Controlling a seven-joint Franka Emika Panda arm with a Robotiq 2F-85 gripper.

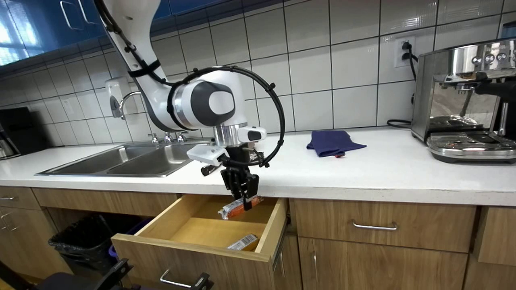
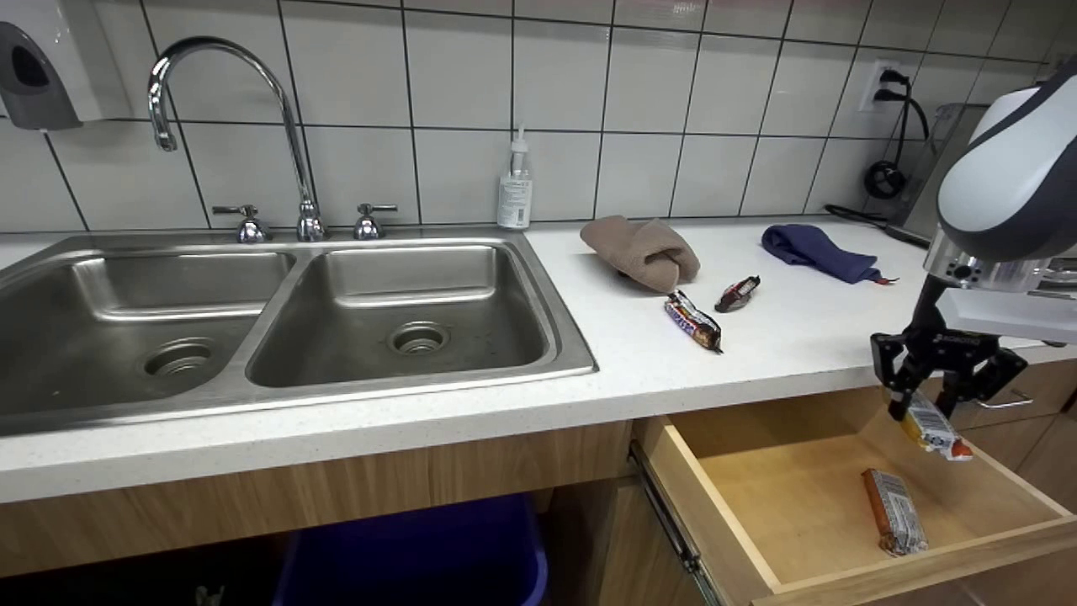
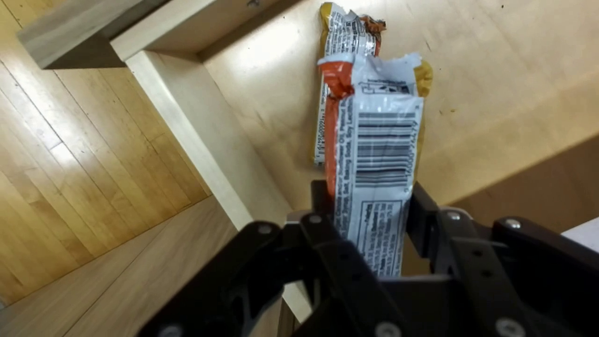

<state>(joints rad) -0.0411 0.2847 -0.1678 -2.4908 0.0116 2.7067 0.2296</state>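
The hand point(image 2: 921, 408) is partly closed, gripping a snack bar point(image 3: 386, 150) above the open drawer point(image 1: 193, 231). From here the bar's length slants out toward the drawer's front, with another bar point(image 2: 896, 513) lying lower, on the drawer floor.

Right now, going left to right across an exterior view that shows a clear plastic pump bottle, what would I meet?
White-and-grey wall dispenser, curved chrome faucet, pump bottle, crumpled brown cloth, long dark wrapped bar, smaller dark wrapped bar, dark-blue cloth, black robot gripper holding a white-and-orange wrapped bar.
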